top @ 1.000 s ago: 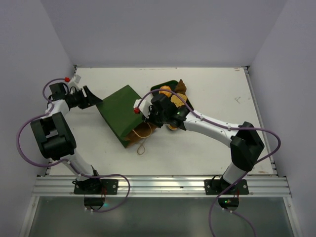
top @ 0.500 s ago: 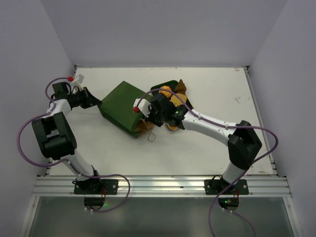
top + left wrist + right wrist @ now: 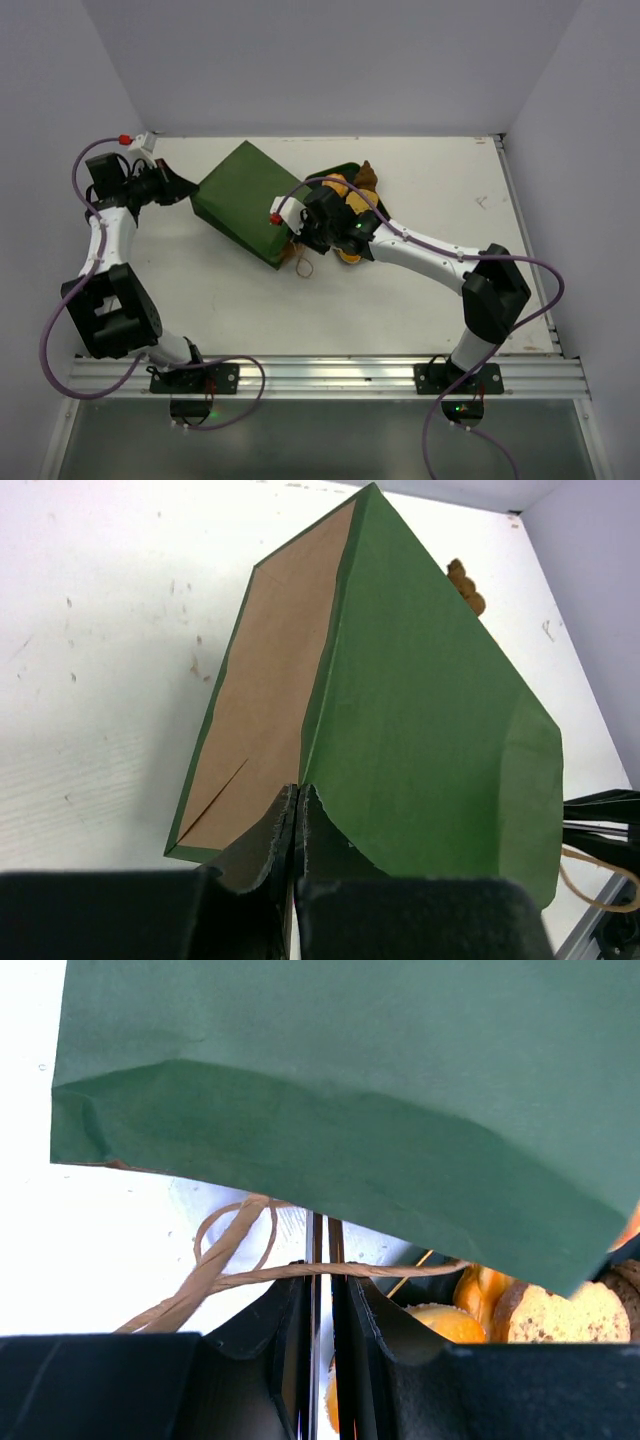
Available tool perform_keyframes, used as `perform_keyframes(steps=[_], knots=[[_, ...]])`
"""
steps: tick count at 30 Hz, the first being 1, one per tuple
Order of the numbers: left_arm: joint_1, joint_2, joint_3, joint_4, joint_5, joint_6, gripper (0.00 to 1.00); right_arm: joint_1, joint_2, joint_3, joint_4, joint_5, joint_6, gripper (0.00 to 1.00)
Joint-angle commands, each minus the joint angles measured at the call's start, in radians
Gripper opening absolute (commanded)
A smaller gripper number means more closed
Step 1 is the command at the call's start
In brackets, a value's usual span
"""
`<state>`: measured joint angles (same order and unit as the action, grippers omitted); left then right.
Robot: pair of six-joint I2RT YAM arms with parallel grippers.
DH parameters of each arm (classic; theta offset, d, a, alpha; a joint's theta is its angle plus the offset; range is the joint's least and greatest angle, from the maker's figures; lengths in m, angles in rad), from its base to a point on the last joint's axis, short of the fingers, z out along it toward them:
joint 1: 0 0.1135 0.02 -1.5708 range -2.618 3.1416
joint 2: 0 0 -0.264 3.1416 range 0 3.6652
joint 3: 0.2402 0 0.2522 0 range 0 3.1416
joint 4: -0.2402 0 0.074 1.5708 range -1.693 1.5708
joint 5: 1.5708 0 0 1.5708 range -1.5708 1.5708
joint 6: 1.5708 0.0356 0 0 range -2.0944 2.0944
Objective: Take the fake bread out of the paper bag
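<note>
One left pincer nips the boxy green paper bag's creased edge.

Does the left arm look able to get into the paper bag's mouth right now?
Probably not. The left gripper is clamped on the paper bag at its closed bottom edge, and the mouth faces away, toward the right gripper.

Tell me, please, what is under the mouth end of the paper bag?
Below the paper bag and its green wall show its tan cord handles, an orange bun and a seeded bread slice. The bag's inside is hidden by that wall.
</note>
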<state>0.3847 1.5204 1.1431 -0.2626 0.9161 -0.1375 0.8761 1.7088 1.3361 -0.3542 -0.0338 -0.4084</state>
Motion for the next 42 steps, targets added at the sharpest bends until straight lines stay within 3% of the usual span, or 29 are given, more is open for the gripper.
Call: perform_keyframes(steps=[1,4,8,11,13,15,30,32,36,39,42], knots=[[-0.003,-0.037,0.018,0.046,0.061,-0.051,0.00,-0.003,0.003,0.029,0.015,0.021,-0.003,0.17],[-0.012,-0.094,-0.029,0.137,0.049,-0.086,0.00,-0.005,0.015,0.031,0.012,0.031,-0.006,0.17],[0.006,-0.097,-0.032,0.128,0.063,-0.097,0.00,-0.006,0.037,0.037,0.008,0.055,-0.012,0.17],[0.017,-0.178,-0.084,0.241,0.052,-0.155,0.00,-0.017,0.046,0.035,0.008,0.075,-0.021,0.16],[0.023,-0.169,-0.089,0.208,0.017,-0.139,0.00,-0.031,0.052,0.037,0.008,0.083,-0.021,0.17],[0.026,-0.121,-0.092,0.211,0.096,-0.162,0.00,-0.038,0.057,0.038,0.008,0.095,-0.021,0.16],[0.052,-0.026,-0.122,0.140,-0.019,-0.100,0.00,-0.081,0.077,0.031,-0.002,0.107,-0.036,0.14],[0.068,-0.008,-0.102,0.111,-0.039,-0.100,0.08,-0.086,0.060,0.025,-0.002,0.104,-0.037,0.14],[0.069,0.007,-0.053,0.102,-0.071,-0.116,0.44,-0.092,0.034,0.020,-0.019,0.075,-0.041,0.14],[0.068,0.008,-0.017,0.076,-0.094,-0.110,0.55,-0.092,0.015,0.020,-0.035,0.054,-0.044,0.13],[0.069,-0.015,0.029,0.051,-0.135,-0.105,0.59,-0.092,0.002,0.017,-0.045,0.057,-0.053,0.13]])
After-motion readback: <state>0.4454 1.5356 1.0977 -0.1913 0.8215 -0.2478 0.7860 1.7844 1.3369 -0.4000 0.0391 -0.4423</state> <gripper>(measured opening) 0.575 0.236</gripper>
